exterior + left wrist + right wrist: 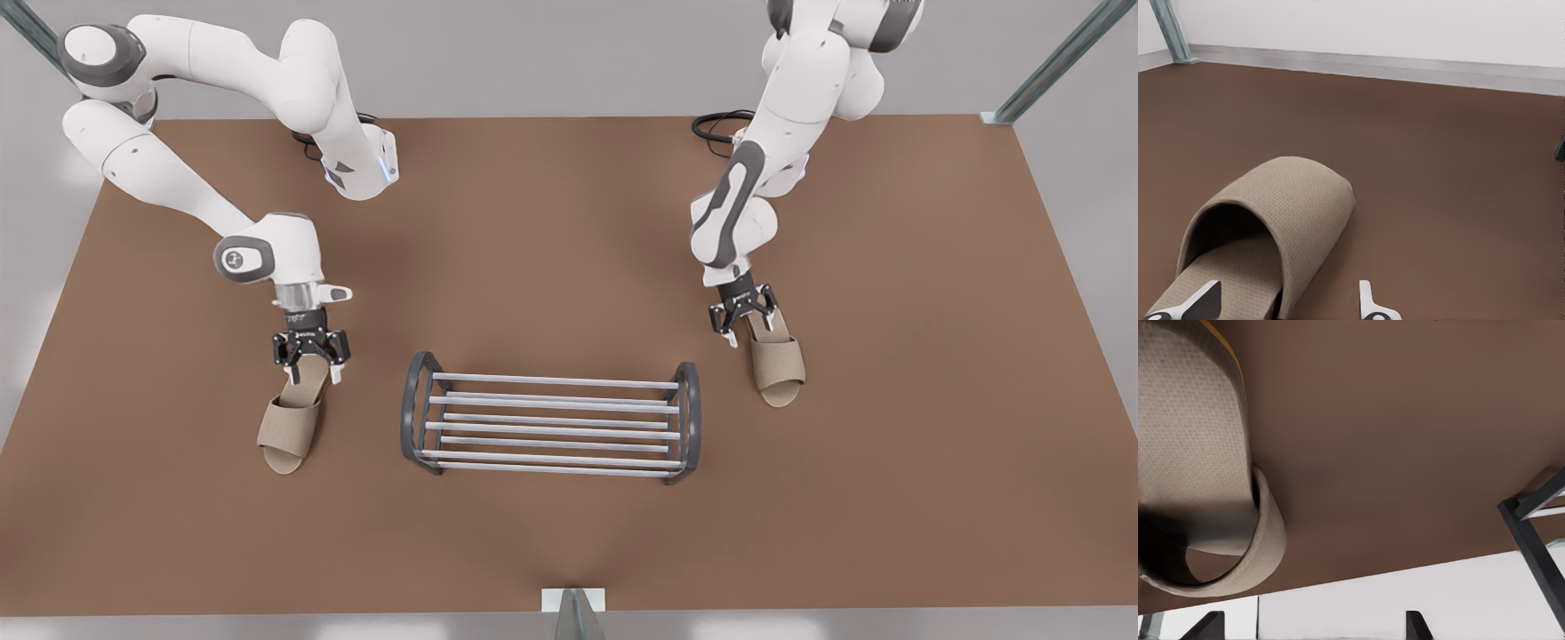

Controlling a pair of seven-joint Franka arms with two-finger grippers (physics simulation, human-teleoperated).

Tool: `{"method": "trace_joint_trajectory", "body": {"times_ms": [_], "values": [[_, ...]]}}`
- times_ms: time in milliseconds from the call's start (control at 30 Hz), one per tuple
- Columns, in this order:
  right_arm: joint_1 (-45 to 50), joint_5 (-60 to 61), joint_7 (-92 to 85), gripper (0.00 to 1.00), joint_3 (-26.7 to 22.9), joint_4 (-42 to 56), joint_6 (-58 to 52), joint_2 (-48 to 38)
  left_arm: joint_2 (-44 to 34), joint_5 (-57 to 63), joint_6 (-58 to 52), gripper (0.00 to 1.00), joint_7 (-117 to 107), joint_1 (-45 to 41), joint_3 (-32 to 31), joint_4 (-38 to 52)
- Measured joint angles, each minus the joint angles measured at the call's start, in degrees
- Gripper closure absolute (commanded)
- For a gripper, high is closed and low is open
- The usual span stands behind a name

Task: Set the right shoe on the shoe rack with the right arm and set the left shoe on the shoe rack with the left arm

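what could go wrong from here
1. The open left gripper straddles one side edge at the heel of the left shoe, off its middle, so the slipper may swing or slip when lifted.
2. The shoe rack is spaced bars, so a soft slipper could land tilted or sag between them.
3. The right gripper, open over the right shoe, heads for the same rack, so the arms could crowd each other.

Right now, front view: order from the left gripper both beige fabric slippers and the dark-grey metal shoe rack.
1. Near beige fabric slipper, at the left gripper, front view's right.
2. Dark-grey metal shoe rack, centre.
3. Far beige fabric slipper, at the right gripper, front view's left.
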Motion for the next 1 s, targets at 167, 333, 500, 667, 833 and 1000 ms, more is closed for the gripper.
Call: {"method": "trace_joint_trajectory", "body": {"times_ms": [167,333,500,667,833,1000], "values": [[0.6,-5.9,-7.7,0.00,-4.0,0.7,-4.2,7.4,0.7,2.6,-1.0,0.00,-1.1,0.2,0.2,1.0],[0.7,-8.8,-13.5,0.00,-6.8,4.7,-6.1,14.7,2.6,5.5,-1.6,0.00,-1.1,0.9,1.4,3.1],[1.6,-8.8,-17.8,0.00,-6.8,7.1,-6.9,15.6,4.0,7.1,-1.8,0.01,-1.1,1.2,1.6,5.5],[3.6,-8.8,-21.1,0.00,-6.8,9.9,-7.2,16.7,6.0,8.2,-1.8,0.01,-1.1,2.4,1.6,7.3],[5.9,-8.8,-23.5,0.00,-6.7,12.2,-7.4,17.4,7.3,9.1,-1.9,0.06,-1.1,2.7,1.6,8.5],[7.4,-8.8,-25.3,0.00,-6.6,14.2,-7.4,17.5,7.4,9.4,-1.8,0.23,-1.1,3.2,1.6,9.0]]}}
